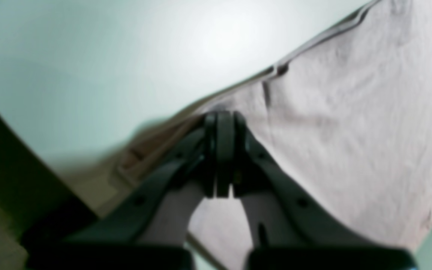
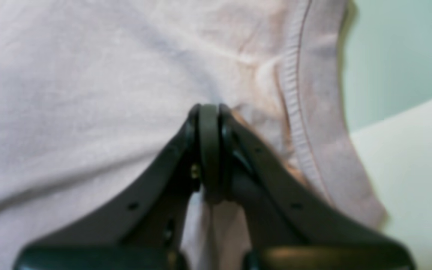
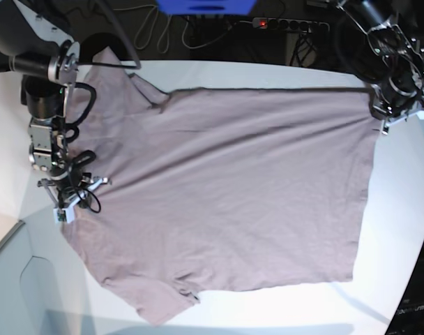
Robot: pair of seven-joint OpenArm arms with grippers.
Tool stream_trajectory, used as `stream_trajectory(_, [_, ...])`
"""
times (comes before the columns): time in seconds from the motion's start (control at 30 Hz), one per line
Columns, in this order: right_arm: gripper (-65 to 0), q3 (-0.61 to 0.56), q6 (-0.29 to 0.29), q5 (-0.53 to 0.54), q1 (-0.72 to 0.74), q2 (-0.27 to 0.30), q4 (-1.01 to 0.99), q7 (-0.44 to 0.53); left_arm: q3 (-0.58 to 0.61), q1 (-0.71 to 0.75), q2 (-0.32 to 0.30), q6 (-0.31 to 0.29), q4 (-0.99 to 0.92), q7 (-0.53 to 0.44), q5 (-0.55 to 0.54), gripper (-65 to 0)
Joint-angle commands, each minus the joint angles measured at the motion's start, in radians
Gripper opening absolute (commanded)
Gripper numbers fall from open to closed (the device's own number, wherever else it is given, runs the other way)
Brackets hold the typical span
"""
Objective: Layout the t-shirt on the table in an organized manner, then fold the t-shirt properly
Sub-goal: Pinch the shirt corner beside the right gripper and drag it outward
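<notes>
Layout step: t-shirt (image 3: 226, 188) spread across the table (image 3: 407, 230). Right gripper (image 3: 71, 199), frame left, and left gripper (image 3: 390, 118), upper right, are clamped on cloth. Next: tension, then flatten.

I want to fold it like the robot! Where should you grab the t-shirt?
Probably the corners. The t-shirt lies spread flat on the table, so pinch its edges from the sides, as the left gripper does at the hem corner and the right gripper by the collar.
</notes>
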Motion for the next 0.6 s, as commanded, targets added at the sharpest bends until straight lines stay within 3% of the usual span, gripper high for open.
stream_trajectory(0.0, [-65.0,0.004,-0.028,-0.034,-0.015,0.011,-0.011,-0.117,-0.004,-0.005,-0.020,0.031,-0.011,-0.006,0.046,-65.0])
stream_trajectory(0.17, [-65.0,0.004,-0.028,-0.034,-0.096,0.002,0.034,-0.114,-0.005,-0.038,-0.061,0.031,-0.036,-0.008,0.043,-65.0])
stream_trajectory(0.47, [-65.0,0.005,-0.028,-0.034,-0.245,-0.041,0.270,-0.120,-0.002,-0.065,-0.058,0.031,-0.036,-0.008,0.038,-65.0])
stream_trajectory(0.57, [-65.0,0.056,-0.028,-0.033,-0.301,-0.048,0.345,-0.120,-0.002,-0.062,-0.055,0.031,-0.027,0.002,0.036,-65.0])
